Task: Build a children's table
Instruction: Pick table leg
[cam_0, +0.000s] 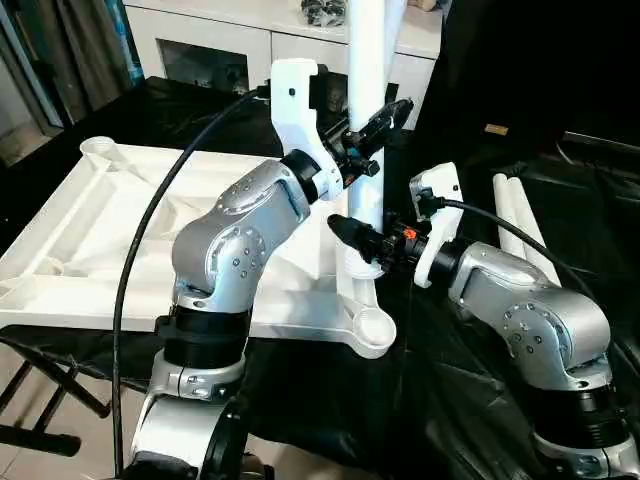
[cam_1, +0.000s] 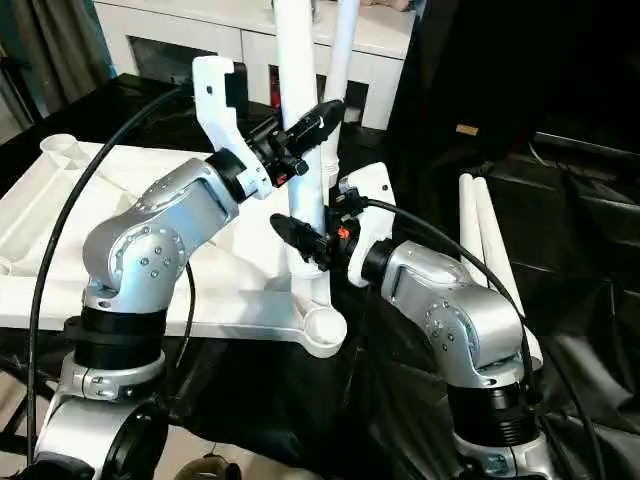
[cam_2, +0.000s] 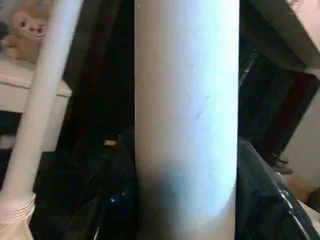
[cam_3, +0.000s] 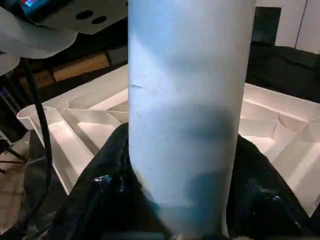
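Tabletop (cam_0: 120, 230) lay ribs-up on the black-draped counter (cam_0: 560, 180). Leg (cam_0: 368, 100) stood upright near its right edge, clamped high by left hand (cam_0: 375, 128) and low by right hand (cam_0: 362, 238), presumably for steadying into a socket. Spare legs (cam_0: 520, 225) lay right.

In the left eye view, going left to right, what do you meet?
White plastic tabletop with ribbed underside → left gripper clamped on the upright white tubular leg → right gripper on that leg, lower → two white tubular legs lying on black cloth.
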